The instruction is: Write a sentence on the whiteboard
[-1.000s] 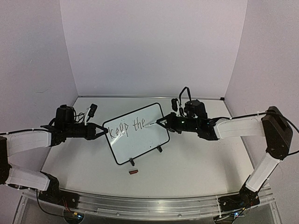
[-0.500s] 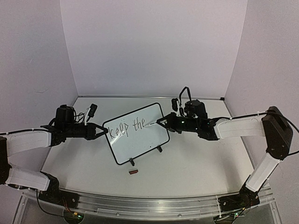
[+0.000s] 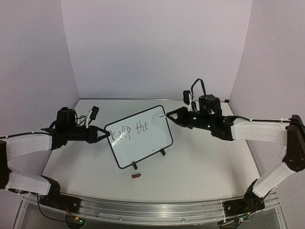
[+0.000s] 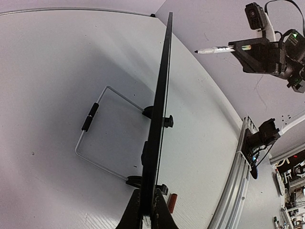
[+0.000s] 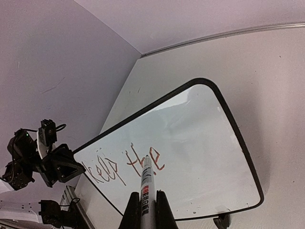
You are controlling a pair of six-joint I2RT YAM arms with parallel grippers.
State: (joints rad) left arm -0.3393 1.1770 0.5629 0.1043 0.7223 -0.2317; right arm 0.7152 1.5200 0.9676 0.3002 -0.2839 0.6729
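Whiteboard (image 3: 143,147) with "keep the" lettering (image 3: 129,130), left hand (image 3: 106,134) at its edge, right hand (image 3: 168,115) with marker (image 3: 162,116) near its top.

In the left wrist view the small white rectangular whiteboard with a thin black rim (image 4: 160,109) stands edge-on with its writing face hidden, and the left gripper (image 4: 152,205) is cut off by the bottom edge. The small reddish-brown piece (image 3: 136,176) near the front edge of the table (image 3: 200,162) is too small to identify. The print on the white marker pen (image 5: 146,183) is unreadable, and its rear end is hidden inside the right gripper (image 5: 146,198).
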